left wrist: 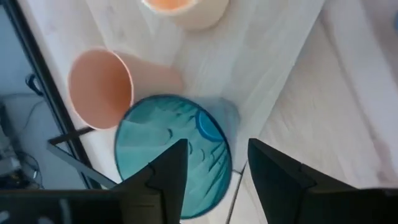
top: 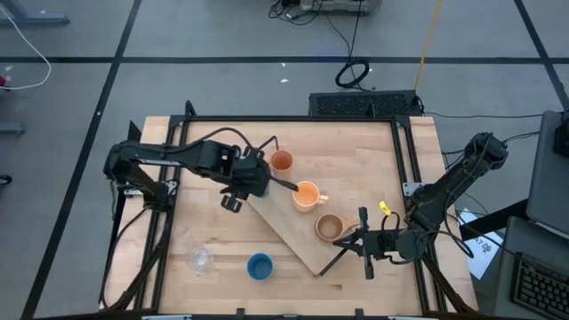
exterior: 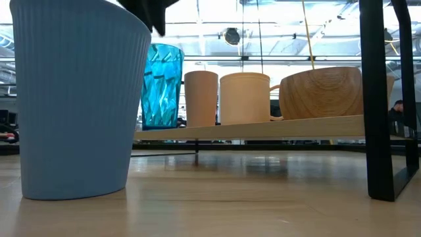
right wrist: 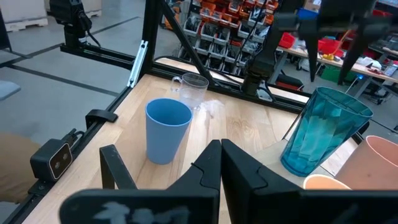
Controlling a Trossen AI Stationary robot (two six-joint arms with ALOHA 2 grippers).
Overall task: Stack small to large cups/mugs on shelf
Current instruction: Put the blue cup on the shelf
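Observation:
A teal tumbler (left wrist: 171, 152), a small orange cup (left wrist: 102, 87), an orange handled mug (top: 307, 196) and a tan handled mug (top: 329, 228) stand in a row on the light-wood shelf (top: 289, 233). My left gripper (left wrist: 217, 180) hovers open just above the tumbler (right wrist: 323, 130), at the shelf's far left end. The right wrist view shows a gap between them. The short blue cup (top: 260, 266) and the tiny clear glass (top: 199, 260) stand on the tabletop near the near edge. My right gripper (top: 364, 242) waits shut by the shelf's right end.
The shelf lies slantwise across the table, and its black wire bracket (exterior: 378, 99) rises at the near right end. Black frame rails (top: 404, 160) run along the table's sides. Bare tabletop (top: 356, 160) lies beyond the shelf toward the far right corner.

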